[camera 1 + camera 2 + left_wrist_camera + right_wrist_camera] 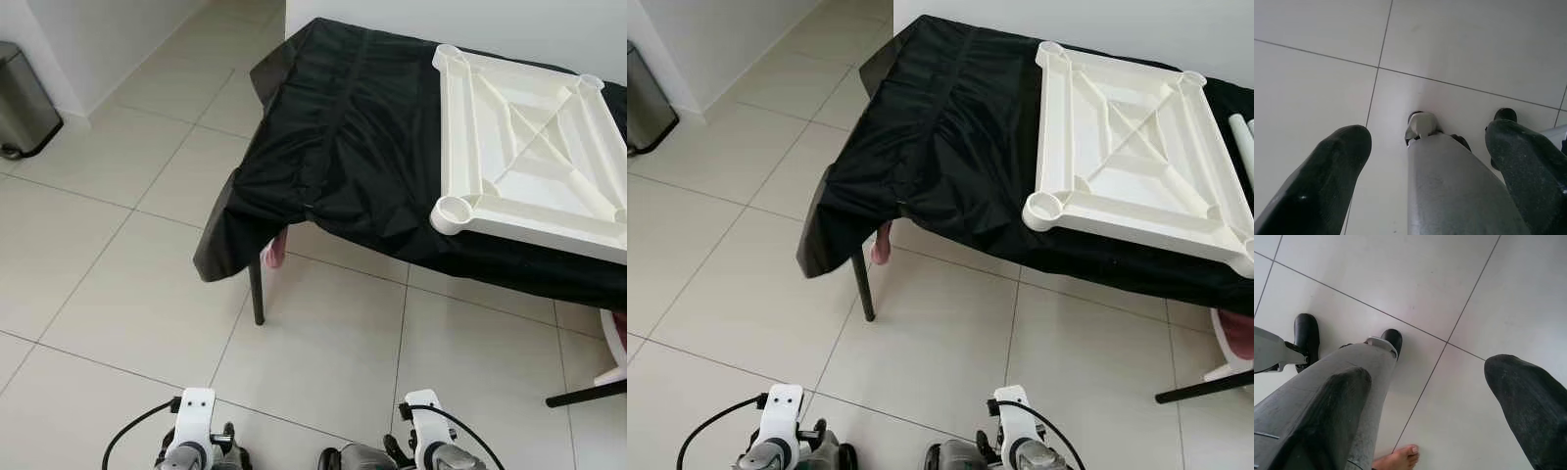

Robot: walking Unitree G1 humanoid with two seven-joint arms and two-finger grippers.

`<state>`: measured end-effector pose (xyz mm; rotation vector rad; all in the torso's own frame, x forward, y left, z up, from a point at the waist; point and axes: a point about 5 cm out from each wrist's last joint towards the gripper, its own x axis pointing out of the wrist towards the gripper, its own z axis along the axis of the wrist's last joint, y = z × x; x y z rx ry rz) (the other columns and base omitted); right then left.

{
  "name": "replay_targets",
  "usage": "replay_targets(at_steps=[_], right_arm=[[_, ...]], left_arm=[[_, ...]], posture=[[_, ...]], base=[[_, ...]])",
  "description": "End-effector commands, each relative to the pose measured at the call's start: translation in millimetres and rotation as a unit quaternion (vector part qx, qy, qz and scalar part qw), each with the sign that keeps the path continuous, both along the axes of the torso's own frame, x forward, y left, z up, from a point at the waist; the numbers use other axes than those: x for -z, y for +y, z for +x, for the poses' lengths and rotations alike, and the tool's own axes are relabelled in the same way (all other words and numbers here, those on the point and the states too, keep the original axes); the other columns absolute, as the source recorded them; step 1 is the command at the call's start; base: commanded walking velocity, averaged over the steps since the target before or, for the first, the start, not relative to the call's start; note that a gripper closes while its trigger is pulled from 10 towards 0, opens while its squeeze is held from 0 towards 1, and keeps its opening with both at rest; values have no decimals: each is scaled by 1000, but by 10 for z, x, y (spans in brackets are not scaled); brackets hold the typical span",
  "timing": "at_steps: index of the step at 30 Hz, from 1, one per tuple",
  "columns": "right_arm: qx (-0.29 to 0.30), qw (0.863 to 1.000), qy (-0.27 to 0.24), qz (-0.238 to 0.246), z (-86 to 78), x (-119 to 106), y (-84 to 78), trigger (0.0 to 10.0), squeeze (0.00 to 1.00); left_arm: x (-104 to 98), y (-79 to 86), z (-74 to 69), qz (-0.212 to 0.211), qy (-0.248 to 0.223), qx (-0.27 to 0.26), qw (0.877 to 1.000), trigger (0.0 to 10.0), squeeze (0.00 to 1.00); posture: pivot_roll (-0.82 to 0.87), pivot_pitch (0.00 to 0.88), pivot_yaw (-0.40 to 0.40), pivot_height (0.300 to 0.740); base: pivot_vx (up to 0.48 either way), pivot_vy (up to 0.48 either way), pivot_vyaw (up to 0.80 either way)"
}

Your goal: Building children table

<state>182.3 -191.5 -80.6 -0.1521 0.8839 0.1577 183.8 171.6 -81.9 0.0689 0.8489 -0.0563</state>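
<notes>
1. A wide stretch of pale tiled floor (127,294) lies between the robot and the table draped in a black cloth (343,147); the cloth's corner hangs down past a thin black table leg (257,294).
2. A metal bin (22,103) stands by the wall, well apart on the robot's left.
3. The white plastic children's tabletop (1132,147) lies upside down on the cloth, ribs and round corner sockets up, its near edge close to the table's front edge.
4. The left gripper (1425,171) and right gripper (1425,411) hang low over the floor, fingers spread apart, holding nothing.
5. A person's bare toes (1398,458) show on the tiles.
</notes>
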Motion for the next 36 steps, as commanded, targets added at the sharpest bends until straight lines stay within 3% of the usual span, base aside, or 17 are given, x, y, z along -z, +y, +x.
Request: replay_targets(at_steps=[1,8,24,29,33,36], right_arm=[[6,1000,14,4,-75,36,-14,10000,0],[16,1000,2,3,-13,5,-28,10000,0],[13,1000,-4,1,-44,20,16,10000,0],[10,999,-39,14,100,-57,74,10000,0],[2,994,-103,29,366,-223,159,10000,0],[-1,992,-125,36,453,-285,189,10000,0]], left_arm=[[42,8,-80,7,18,7,1000,10000,0],[13,33,-9,12,16,5,1000,10000,0],[24,58,-45,17,13,-7,1000,10000,0],[-56,21,95,2,-24,-14,1000,10000,0],[-224,-31,352,-20,-91,-29,995,10000,0],[-290,-35,436,-26,-115,-35,992,10000,0]], posture=[[97,125,-69,740],[94,135,-52,740],[87,132,-22,740],[87,129,-24,740],[83,122,-31,740],[83,121,-34,740]], base=[[0,0,0],[0,0,0],[0,0,0],[0,0,0],[0,0,0],[0,0,0]])
